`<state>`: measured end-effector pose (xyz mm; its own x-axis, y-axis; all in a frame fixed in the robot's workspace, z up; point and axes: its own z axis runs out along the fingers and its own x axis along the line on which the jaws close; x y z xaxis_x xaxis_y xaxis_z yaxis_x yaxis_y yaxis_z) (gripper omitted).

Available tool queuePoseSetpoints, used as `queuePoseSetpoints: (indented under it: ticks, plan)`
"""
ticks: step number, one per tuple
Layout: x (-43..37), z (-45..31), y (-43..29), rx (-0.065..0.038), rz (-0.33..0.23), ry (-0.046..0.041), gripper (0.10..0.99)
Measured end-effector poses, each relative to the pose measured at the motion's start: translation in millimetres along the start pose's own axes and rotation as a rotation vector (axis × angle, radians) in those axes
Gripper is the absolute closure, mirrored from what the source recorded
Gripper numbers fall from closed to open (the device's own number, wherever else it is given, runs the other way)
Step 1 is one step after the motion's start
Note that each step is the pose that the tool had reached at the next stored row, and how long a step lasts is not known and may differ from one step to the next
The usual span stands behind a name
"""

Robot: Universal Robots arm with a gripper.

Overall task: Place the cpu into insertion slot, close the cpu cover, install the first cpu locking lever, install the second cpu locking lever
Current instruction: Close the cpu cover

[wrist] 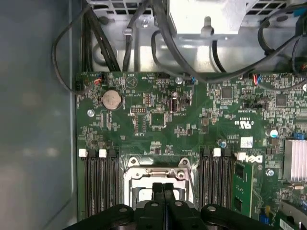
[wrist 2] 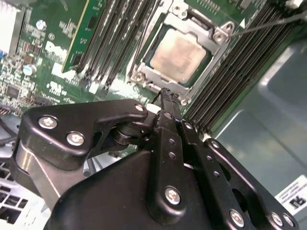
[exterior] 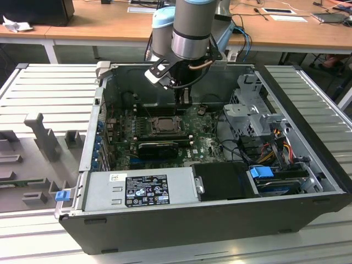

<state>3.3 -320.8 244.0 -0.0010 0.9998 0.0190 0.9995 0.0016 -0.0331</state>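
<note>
Black linkage of the hand filled the lower half of the second wrist view, both fingers pressed flat together into one narrow blade, nothing seen between them, so closed and empty as far as could be judged. Fingertips pointed up-frame, ending right at the near corner of the cpu cover; contact with the frame could not be confirmed. Just beyond the tips, upper centre of that frame, the cpu lay flat inside the socket, pale face showing through the cover's cut-out, cover looking down over it. Socket sat diagonal in that view, one corner toward the hand. Thin metal rod ran from the socket's far corner out to the upper right edge, probably a locking lever, not seen latched. First wrist view: same closed hand at bottom centre, directly over the silvery rim of the insertion slot, green motherboard spread above it. Exterior view: arm reached down into the open computer case, hand just above-right of the slot at frame centre.
</note>
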Motion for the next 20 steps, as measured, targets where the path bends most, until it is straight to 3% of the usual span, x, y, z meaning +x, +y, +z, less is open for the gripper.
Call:
queuePoseSetpoints:
  ticks: [6, 8, 11, 15, 20]
  plan:
    - [-0.3, 11.9, -3.7, -0.001, -0.016, 0.0000, 0.980]
    - [-0.5, 13.7, -11.7, -0.028, -0.017, -0.0002, 0.980]
    - [-0.9, 15.2, -17.7, -0.051, -0.028, 0.0012, 0.980]
    - [-1.8, 16.9, -17.7, -0.050, -0.103, 0.0001, 0.980]
    - [-2.4, 17.4, -20.1, -0.050, -0.114, 0.0002, 0.980]
